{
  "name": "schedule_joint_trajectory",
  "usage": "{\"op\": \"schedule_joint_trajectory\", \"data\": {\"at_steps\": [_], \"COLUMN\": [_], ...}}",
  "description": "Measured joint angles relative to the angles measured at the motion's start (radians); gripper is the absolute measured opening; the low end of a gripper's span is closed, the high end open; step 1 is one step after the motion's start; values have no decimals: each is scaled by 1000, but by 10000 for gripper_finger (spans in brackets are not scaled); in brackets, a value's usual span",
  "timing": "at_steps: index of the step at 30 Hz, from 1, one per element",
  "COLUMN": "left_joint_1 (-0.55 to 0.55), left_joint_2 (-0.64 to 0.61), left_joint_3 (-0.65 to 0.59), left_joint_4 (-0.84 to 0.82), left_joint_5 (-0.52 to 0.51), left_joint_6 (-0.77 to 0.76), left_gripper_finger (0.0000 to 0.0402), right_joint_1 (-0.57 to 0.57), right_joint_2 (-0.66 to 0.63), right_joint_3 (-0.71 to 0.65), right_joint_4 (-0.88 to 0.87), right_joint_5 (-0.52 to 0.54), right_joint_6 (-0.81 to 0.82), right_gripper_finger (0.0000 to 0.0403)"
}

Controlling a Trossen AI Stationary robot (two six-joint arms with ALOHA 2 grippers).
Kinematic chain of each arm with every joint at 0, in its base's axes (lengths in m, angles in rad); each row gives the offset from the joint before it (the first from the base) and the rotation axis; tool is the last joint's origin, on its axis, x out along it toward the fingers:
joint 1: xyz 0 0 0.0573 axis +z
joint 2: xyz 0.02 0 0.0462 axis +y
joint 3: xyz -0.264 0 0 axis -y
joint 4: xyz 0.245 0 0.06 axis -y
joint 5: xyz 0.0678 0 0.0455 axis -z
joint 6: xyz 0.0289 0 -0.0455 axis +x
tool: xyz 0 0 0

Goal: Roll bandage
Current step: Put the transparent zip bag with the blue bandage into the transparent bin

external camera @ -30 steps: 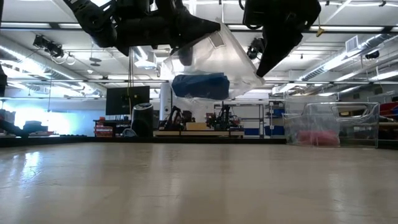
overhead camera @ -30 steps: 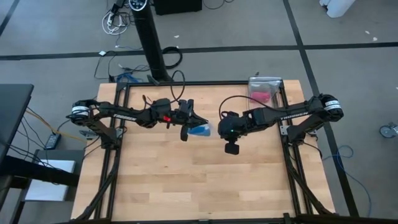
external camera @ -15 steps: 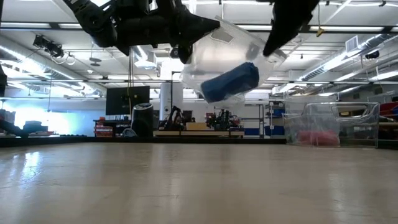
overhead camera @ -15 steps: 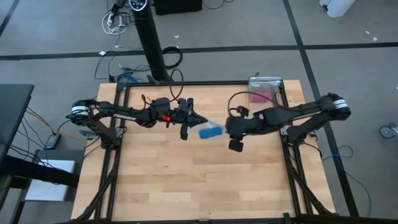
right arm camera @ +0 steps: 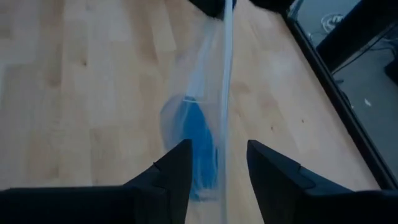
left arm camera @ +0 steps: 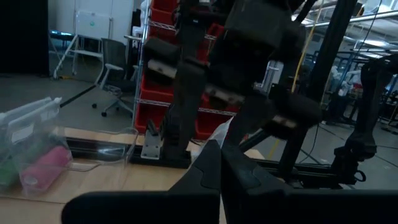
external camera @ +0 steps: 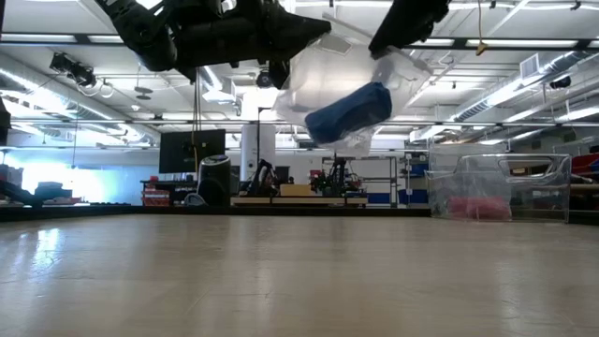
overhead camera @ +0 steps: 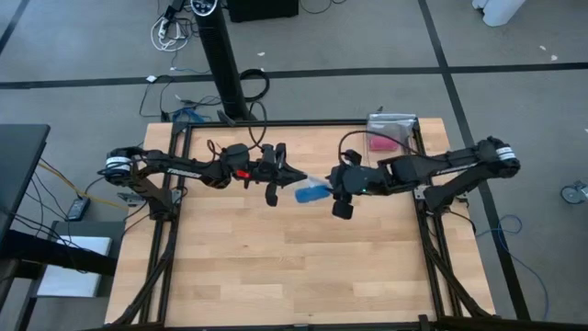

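Grey floor [overhead camera: 514, 55] with dark seams, red shelving [left arm camera: 163, 62], office chair [left arm camera: 112, 59], bright ceiling strip lights [external camera: 56, 39]

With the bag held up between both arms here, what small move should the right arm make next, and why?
Probably close the right gripper on the bag's free edge. Its fingers stand open astride the plastic, while the left gripper holds the other edge shut, above the table. The bandage is inside; a second grip would let the right arm take the bag over from the left.
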Motion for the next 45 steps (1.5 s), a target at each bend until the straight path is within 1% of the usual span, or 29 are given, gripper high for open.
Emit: {"op": "schedule_joint_trajectory", "data": {"at_steps": [2, 4, 8, 9, 12, 14, 18, 21, 24, 26, 28, 29, 31, 37, 45], "left_joint_1": [0, 0, 3, 5, 16, 27, 50, 75, 111, 134, 152, 158, 163, 194, 210], "left_joint_2": [0, 0, 0, 0, 1, 1, 1, 1, 1, 1, 1, 1, 1, 1, 1], "left_joint_3": [0, 0, 0, 0, 0, 0, 0, 0, -1, -1, -2, -7, -32, -120, -171], "left_joint_4": [6, 7, 6, 7, 4, 5, -7, -51, -130, -171, -200, -195, -146, 79, 99], "left_joint_5": [-1, -4, -2, 1, 10, 9, 9, 2, -12, 12, 68, 91, 101, 107, 107], "left_joint_6": [0, 0, -1, -1, -7, -26, -13, 45, 55, 52, 50, 49, 49, 14, -25], "left_gripper_finger": [0, 0, 2, 5, 16, 26, 48, 68, 89, 102, 112, 115, 117, 116, 116], "right_joint_1": [-15, -22, -11, -9, -5, -9, -21, -34, -53, -76, -109, -125, -157, -293, -486], "right_joint_2": [15, 18, 0, -7, -14, -22, -52, -83, -113, -131, -150, -161, -179, -236, -268], "right_joint_3": [0, 0, 0, 0, 0, 0, 15, 52, 98, 124, 141, 143, 143, 143, 143], "right_joint_4": [9, 22, 47, 50, 46, 14, -61, -113, -172, -227, -289, -321, -374, -438, -522], "right_joint_5": [-5, -7, 10, 11, 11, 13, 55, 89, 114, 134, 144, 144, 142, 143, 139], "right_joint_6": [-6, -20, -76, -91, -99, -116, -132, -155, -191, -212, -259, -298, -362, -470, -602], "right_gripper_finger": [138, 113, 24, 13, 8, 4, 3, 3, 2, 2, 1, 1, 1, 1, 0]}}
